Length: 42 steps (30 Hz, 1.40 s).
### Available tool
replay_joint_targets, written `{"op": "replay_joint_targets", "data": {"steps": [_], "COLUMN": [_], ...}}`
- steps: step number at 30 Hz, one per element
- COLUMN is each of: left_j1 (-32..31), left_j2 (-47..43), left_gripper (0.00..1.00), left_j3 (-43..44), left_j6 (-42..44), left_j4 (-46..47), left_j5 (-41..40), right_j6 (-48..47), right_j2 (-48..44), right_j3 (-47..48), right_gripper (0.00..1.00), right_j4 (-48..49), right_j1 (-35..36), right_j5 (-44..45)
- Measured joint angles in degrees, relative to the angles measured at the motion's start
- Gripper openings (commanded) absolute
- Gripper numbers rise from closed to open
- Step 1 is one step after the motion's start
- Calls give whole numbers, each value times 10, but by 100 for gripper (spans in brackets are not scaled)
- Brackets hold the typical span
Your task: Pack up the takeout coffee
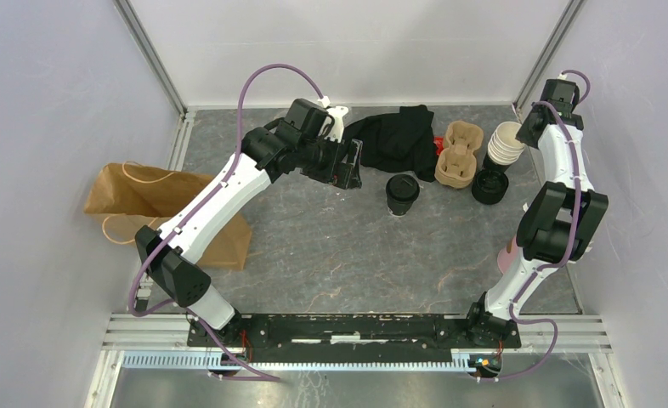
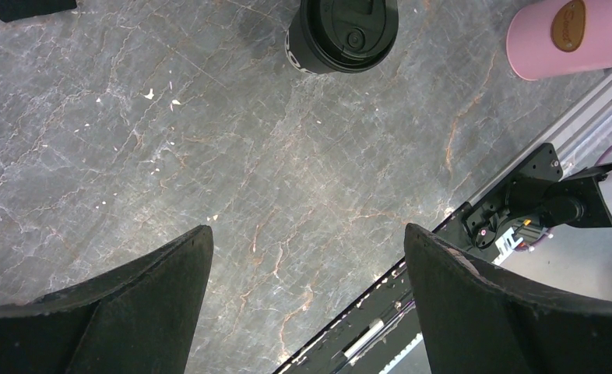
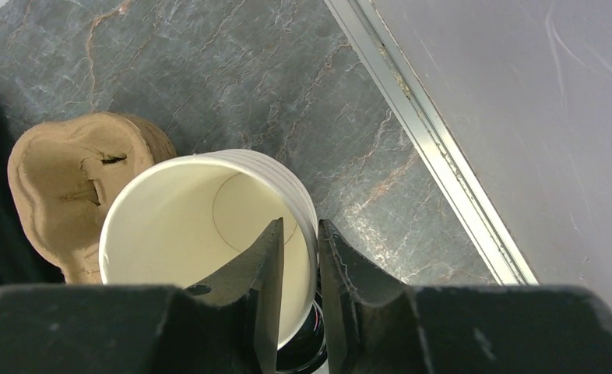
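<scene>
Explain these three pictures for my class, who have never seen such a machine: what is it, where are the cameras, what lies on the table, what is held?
This is a robot: two arms bolted to a table's edge, each ending in a two-finger gripper. The wide picture looks down from above; the other two come from cameras on the wrists, so the dark wedges are fingers. On the grey table are a brown paper bag, a black cloth, a cardboard cup carrier, a lidded black cup and a stack of lidless cups. The left gripper is open and empty. The right gripper pinches the rim of the stack's top cup.
</scene>
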Motion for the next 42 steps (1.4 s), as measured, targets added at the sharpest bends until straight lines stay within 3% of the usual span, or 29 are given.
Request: {"op": "replay_joint_targets", "data": {"steps": [42], "left_j1": [0], "left_j2": [0], "left_gripper": [98], "left_j3": [0], "left_j6": [0], "left_j4": [0], "left_j5": [5], "right_j6": [-9], "right_j2": [0], "right_j3": [19], "right_gripper": [29], "right_j4": [-7], "right_j1": [0], "right_j5": [-4]}}
